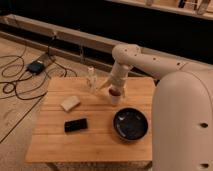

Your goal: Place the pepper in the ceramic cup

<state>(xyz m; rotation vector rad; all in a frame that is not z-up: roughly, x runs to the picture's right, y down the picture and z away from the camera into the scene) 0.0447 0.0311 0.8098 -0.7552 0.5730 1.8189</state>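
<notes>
The white ceramic cup (115, 98) stands on the wooden table (55, 145), right of the middle near the far edge. My gripper (113, 88) hangs straight down over the cup's mouth and is clear above its rim. A small dark red-brown patch shows at the cup's mouth right under the gripper. I cannot tell whether the pepper rests inside the cup. The arm comes in from the right and hides the cup's far side.
A wide dark bowl (130, 124) sits in front of the cup. A black flat object (75, 125) and a beige block (70, 103) lie to the left. A slim pale bottle-like figure (91, 79) stands just left of the gripper. Cables and a black box (36, 66) lie on the floor.
</notes>
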